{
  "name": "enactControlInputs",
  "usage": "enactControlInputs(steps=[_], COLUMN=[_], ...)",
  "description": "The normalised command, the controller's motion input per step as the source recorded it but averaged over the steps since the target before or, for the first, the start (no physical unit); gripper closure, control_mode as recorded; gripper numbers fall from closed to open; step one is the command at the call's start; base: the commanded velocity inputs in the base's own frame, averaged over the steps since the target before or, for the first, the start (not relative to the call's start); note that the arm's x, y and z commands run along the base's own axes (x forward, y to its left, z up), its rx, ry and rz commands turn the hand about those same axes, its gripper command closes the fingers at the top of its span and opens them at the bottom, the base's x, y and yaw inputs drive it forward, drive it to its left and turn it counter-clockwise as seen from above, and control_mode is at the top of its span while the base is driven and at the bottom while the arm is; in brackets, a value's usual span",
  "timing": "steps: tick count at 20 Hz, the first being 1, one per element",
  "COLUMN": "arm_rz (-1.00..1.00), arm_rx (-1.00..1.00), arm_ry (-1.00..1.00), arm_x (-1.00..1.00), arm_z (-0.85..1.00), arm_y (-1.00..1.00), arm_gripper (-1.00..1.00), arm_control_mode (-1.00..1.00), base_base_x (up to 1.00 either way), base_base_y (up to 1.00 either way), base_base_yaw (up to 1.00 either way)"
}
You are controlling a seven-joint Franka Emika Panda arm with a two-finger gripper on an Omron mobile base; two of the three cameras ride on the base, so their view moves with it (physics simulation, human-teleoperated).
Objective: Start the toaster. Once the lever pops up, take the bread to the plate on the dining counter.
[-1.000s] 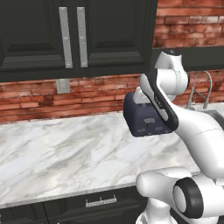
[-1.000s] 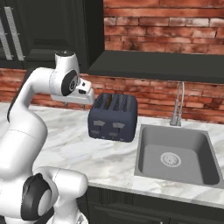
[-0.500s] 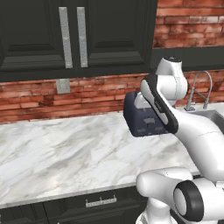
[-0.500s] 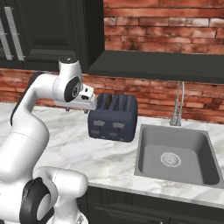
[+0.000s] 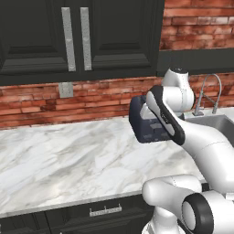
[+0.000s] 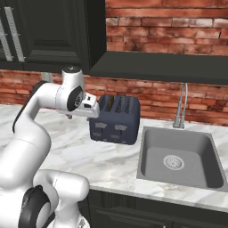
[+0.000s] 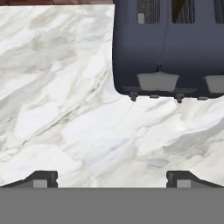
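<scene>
- Moved since a sec ago: wrist has swung in closer to the toaster and tipped downward; toaster itself hasn't shifted on the worktop.
- Fingertips sit far apart at the bottom corners of hand view, nothing btwn them but bare marble – jaws wide, holding nothing.
- Gripper hangs above the worktop, on the toaster's front side, well clear of the casing; no contact.
- In right base view the hand is just beside the toaster's upper left corner, roughly level w/ its top.
- Toaster: dark navy box, rounded edges, standing upright on the marble; slots on top, two pale tabs low on the front face, small feet underneath.
- Something brown shows in one top slot in hand view – prob. the bread, too cropped to be sure.
- Right of toaster: grey sink set in the worktop, w/ a curved tap at its back edge.
- Behind toaster: red brick wall; black cabinets w/ silver handles above and to its left.
- Below toaster's worktop: black drawer front w/ silver handle.
</scene>
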Motion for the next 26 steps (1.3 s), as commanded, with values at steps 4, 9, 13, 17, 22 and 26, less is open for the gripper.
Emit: enactControlInputs(steps=[4, 9, 13, 17, 22, 26], arm_rz=[0.00, 0.00, 0.00, 0.00, 0.00, 0.00], arm_rx=[0.00, 0.00, 0.00, 0.00, 0.00, 0.00], arm_ry=[0.00, 0.00, 0.00, 0.00, 0.00, -0.01], arm_x=[0.00, 0.09, 0.15, 0.12, 0.23, 0.24], arm_z=[-0.21, -0.17, -0.14, -0.15, -0.07, -0.03], arm_y=[-0.05, -0.07, -0.06, -0.07, -0.07, -0.10], arm_gripper=[-1.00, -1.00, -1.00, -1.00, -1.00, -1.00], arm_control_mode=[-1.00, -1.00, -1.00, -1.00, -1.00, -1.00], base_base_x=[0.00, 0.00, 0.00, 0.00, 0.00, 0.00], base_base_y=[0.00, 0.00, 0.00, 0.00, 0.00, 0.00], base_base_yaw=[0.00, 0.00, 0.00, 0.00, 0.00, 0.00])
